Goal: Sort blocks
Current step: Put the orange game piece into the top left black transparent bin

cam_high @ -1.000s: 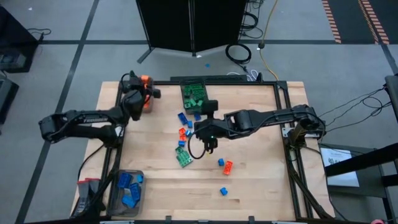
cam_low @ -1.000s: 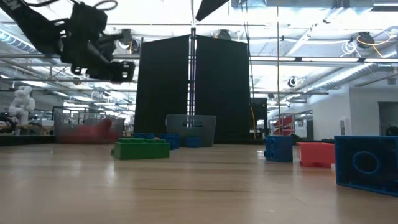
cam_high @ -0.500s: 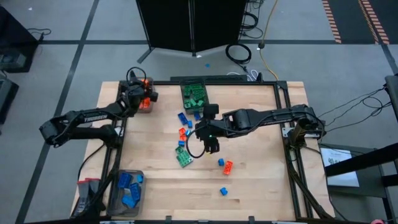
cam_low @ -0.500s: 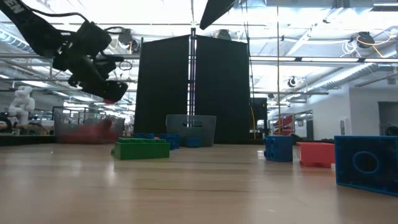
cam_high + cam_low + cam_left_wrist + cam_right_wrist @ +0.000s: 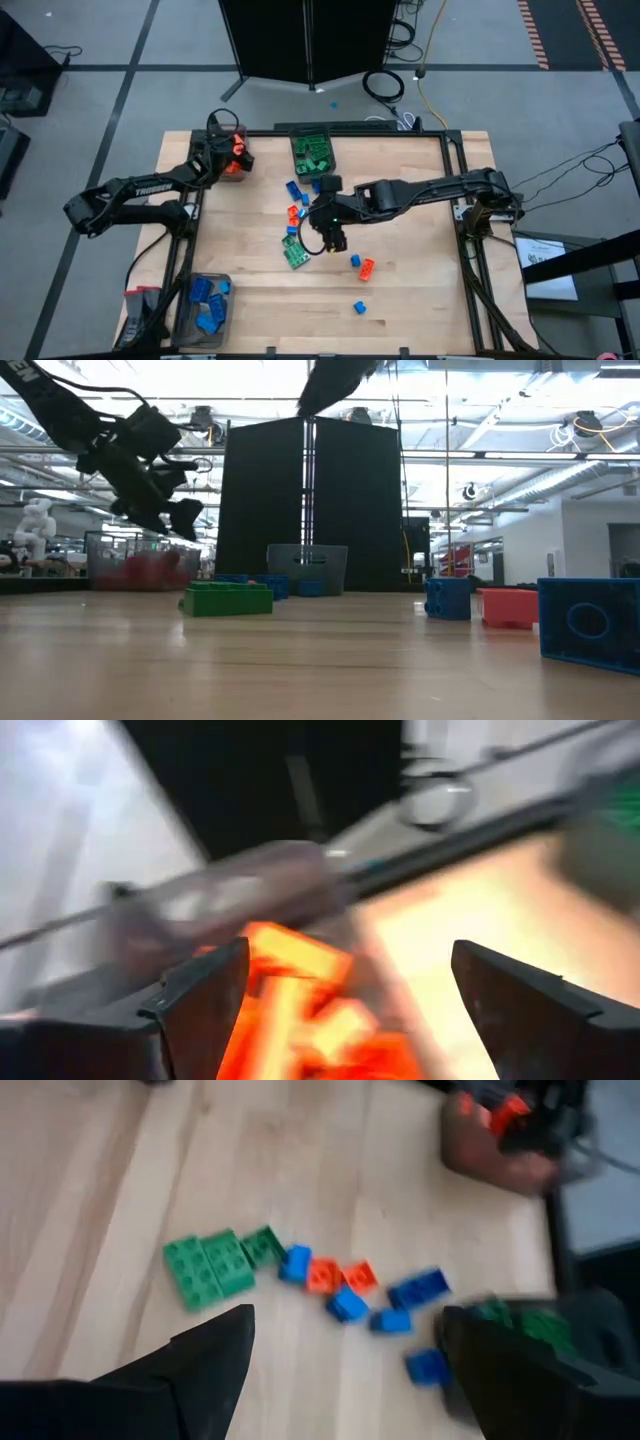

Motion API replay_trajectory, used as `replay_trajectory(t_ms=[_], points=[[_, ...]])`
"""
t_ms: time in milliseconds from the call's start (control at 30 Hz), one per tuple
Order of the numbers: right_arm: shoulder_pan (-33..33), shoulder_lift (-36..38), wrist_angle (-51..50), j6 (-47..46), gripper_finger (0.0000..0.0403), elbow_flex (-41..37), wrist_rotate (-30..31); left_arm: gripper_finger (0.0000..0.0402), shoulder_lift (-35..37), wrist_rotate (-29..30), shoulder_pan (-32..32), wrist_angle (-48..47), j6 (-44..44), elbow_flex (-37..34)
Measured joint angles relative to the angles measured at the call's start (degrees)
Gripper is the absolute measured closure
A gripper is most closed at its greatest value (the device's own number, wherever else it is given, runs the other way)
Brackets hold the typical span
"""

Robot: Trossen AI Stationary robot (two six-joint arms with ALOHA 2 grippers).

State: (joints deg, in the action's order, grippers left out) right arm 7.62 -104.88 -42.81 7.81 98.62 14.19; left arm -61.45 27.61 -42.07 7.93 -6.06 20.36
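Loose blocks lie mid-table: a flat green one, orange ones and blue ones, also in the right wrist view as a green block and an orange block. My right gripper hangs open above this cluster and touches nothing. At the far left, my left gripper stands open, tipped down over the bin that holds orange blocks. Nothing is between its fingers.
A bin with green blocks stands at the far edge, and a bin with blue blocks at the near left corner. A blue block, an orange one and another blue one lie right of the cluster.
My left gripper has sunk over the orange bin, tipped downward and opened; the orange block seen at its fingertips half a second ago is gone from them. My right gripper has sunk a little toward the loose blocks.
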Motion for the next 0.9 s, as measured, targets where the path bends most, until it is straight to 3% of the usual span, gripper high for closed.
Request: replay_trajectory(t_ms=[200,367,667,900], points=[[-2.55,-1.88,27.5,7.09,0.0087,-13.89,-0.85,0.0053,2.25,-10.18,2.76,0.68,-1.17,0.0],[-5.84,-7.94,40.48,10.14,0.0087,-14.25,0.51,0.0052,5.17,-11.95,5.44,0.47,-1.19,0.0],[-9.96,-20.61,39.37,10.98,0.0087,-4.73,-3.9,0.0052,8.68,-12.57,8.51,0.31,-1.21,0.02],[-11.37,-30.34,21.19,10.51,0.0087,8.63,-4.22,0.0052,8.87,-12.56,9.71,-1.22,-1.15,0.04]])
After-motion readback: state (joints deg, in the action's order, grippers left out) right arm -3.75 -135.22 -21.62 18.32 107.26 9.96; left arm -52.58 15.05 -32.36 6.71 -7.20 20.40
